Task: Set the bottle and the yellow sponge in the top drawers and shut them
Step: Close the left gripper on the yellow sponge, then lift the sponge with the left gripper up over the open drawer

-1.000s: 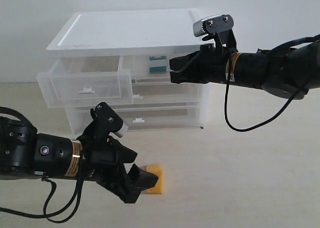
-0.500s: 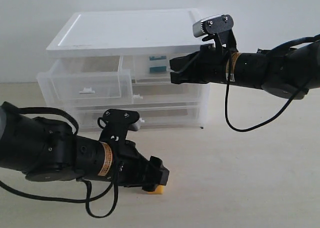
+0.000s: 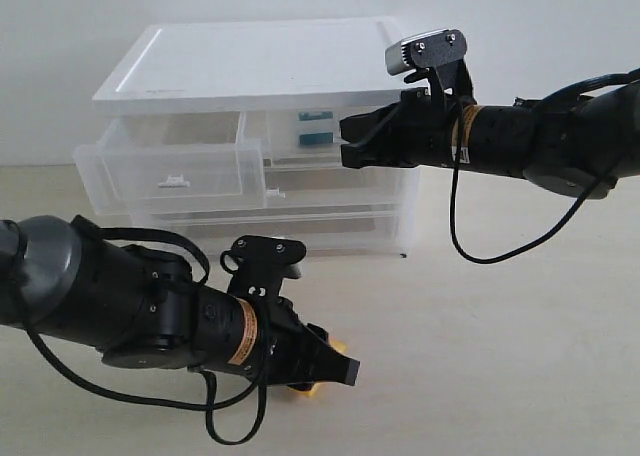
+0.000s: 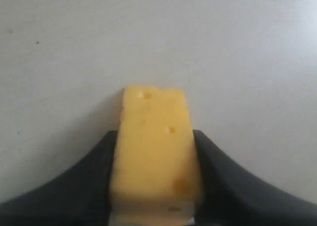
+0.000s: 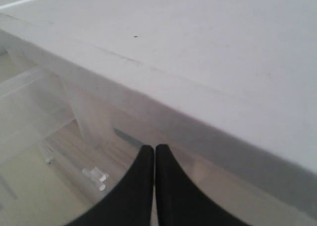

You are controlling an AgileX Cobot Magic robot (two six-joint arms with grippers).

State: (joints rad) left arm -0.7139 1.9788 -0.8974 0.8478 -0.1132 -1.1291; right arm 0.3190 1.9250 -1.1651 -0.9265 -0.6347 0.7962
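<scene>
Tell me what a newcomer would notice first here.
The left gripper, low at the front, clamps the sponge on the table. Behind it the top left drawer stands pulled out. The shut right gripper sits at the front of the top right drawer, with the bottle showing inside.

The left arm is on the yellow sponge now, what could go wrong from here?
The yellow sponge sticks out well past the jaws, so the soft foam might twist or slip on lifting. The open top drawer juts out above the left arm, which might knock its front while rising.
</scene>
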